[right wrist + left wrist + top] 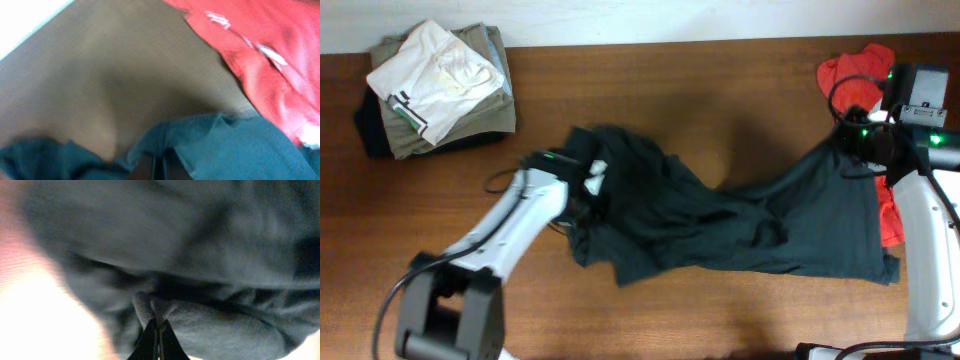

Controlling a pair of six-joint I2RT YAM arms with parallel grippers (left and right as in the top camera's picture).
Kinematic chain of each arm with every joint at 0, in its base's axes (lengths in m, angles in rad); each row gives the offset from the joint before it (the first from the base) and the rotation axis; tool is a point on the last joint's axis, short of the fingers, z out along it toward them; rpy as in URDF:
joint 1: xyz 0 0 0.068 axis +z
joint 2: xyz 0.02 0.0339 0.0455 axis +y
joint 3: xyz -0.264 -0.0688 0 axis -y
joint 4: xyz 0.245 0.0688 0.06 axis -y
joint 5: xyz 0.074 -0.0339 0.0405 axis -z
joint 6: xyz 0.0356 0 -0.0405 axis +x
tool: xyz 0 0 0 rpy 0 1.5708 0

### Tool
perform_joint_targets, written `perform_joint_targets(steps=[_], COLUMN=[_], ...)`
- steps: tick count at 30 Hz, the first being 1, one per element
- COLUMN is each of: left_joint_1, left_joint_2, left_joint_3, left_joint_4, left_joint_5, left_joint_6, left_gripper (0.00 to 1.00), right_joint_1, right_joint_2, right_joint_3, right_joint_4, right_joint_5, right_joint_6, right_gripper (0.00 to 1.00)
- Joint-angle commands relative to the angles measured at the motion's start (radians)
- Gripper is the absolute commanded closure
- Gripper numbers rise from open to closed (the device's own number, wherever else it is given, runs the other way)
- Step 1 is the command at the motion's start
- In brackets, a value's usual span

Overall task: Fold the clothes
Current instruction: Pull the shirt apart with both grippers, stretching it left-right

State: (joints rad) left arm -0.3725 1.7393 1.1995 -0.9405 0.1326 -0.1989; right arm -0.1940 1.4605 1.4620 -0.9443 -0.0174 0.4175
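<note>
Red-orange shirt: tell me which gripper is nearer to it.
Right. The right gripper sits at the charcoal T-shirt corner just beside the red-orange shirt; the left gripper is at the T-shirt's opposite end, well away.

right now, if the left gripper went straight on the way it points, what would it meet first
The charcoal T-shirt: the left gripper looks shut on a fold of it, with more bunched fabric right ahead, though depth is unclear.

A folded white-and-khaki pile [435, 85] and red shirt [840, 68] lie on the wooden table [720, 90].
</note>
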Motion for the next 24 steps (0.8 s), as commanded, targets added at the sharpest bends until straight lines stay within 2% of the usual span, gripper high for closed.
perform_joint_targets(steps=[1,3,4,7,9,10,12,13,14,16,18,23,24], left_joint_1=[0.2,0.359,0.397,0.477,0.486,0.479,0.454,0.441,0.43,0.414,0.409,0.409,0.409], left_joint_2=[-0.174,-0.299,-0.335,-0.42,-0.443,-0.438,-0.414,-0.396,-0.375,-0.336,-0.3,-0.272,-0.272], left_joint_3=[0.171,0.198,0.198,0.198,0.198,0.192,0.187,0.187,0.187,0.186,0.186,0.186,0.186], left_joint_4=[-0.081,-0.116,-0.123,-0.136,-0.138,-0.145,-0.167,-0.172,-0.172,-0.172,-0.167,-0.153,-0.152], left_joint_5=[-0.101,-0.1,-0.1,-0.148,-0.138,-0.114,-0.111,-0.111,-0.11,-0.111,-0.111,-0.11,-0.111], left_joint_6=[-0.051,-0.055,-0.055,-0.126,-0.126,-0.126,-0.126,-0.126,-0.126,-0.126,-0.126,-0.126,-0.126], left_gripper=[0.99,0.99,0.99,1.0,0.99,1.0,0.99,0.99,1.0,0.99,0.99,0.99,0.99], right_joint_1=[-0.003,-0.003,-0.003,-0.003,-0.002,-0.002,-0.008,-0.016,-0.028,-0.066,-0.09,-0.077,-0.058], right_joint_2=[-0.011,0.018,0.045,0.155,0.328,0.396,0.564,0.589,0.587,0.56,0.542,0.528,0.528], right_joint_3=[0.022,0.084,0.116,0.205,0.305,0.332,0.395,0.412,0.435,0.542,0.663,0.656,0.624], right_joint_4=[0.127,0.216,0.256,0.351,0.376,0.375,0.301,0.258,0.204,0.015,-0.301,-0.639,-0.665], right_joint_5=[-0.085,-0.084,-0.084,-0.079,-0.129,-0.138,-0.153,-0.16,-0.159,-0.158,-0.138,-0.047,-0.028], right_joint_6=[-0.036,-0.036,-0.034,0.037,0.037,0.036,0.032,0.032,0.031,0.032,0.013,0.042,0.027], right_gripper=[0.96,0.96,0.96,0.96,0.96,0.87,0.48,0.07,0.01,0.01,0.01,0.01,0.01])
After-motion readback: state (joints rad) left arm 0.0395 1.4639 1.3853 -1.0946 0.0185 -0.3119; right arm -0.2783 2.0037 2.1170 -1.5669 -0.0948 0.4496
